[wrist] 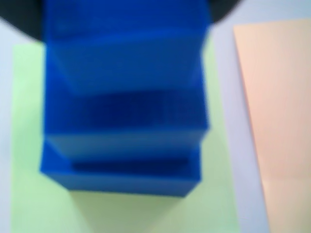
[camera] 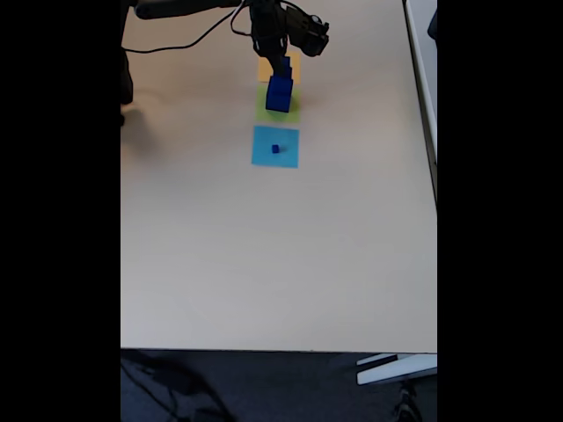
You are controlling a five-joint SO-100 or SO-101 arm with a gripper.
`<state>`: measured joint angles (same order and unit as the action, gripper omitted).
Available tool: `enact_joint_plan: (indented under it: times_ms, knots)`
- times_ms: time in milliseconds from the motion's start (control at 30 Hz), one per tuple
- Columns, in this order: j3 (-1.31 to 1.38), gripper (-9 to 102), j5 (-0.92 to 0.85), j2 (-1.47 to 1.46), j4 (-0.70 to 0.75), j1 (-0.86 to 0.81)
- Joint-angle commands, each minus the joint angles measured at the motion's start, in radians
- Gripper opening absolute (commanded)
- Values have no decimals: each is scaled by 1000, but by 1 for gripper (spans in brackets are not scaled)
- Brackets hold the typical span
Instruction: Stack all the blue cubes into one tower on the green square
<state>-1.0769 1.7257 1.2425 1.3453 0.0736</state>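
In the wrist view a medium blue cube (wrist: 126, 63) fills the upper middle, blurred, with dark parts of my gripper (wrist: 126, 12) against both of its upper sides. It is above another blue cube on the large blue cube (wrist: 121, 170), which stands on the green square (wrist: 29, 145). The fixed view shows my gripper (camera: 283, 63) at the far edge of the table, shut on the blue cube above the two-cube stack (camera: 280, 92) on the green square (camera: 290, 112). The small blue cube (camera: 275, 149) sits alone on a light-blue square (camera: 264, 141), just nearer than the stack.
An orange square (wrist: 277, 97) lies right of the green one in the wrist view and just beyond it (camera: 294, 72) in the fixed view. A black cable (camera: 189, 42) trails left of the arm. The pale tabletop (camera: 281, 255) stretches wide toward the near edge.
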Motion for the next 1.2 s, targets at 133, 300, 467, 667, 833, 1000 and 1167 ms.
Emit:
enact_joint_plan:
  times_ms: [133,300,467,667,833,1000,1167]
  knots:
    - [40,1,-15,66,-32,-9]
    - [37,0,-17,64,-38,-9]
    - [34,0,-14,64,-38,-8]
    - [23,0,-15,64,-41,-8]
    - [15,0,-15,67,-41,-8]
    - [-12,1,-12,78,-55,-8]
    - [-26,1,-8,84,-63,-6]
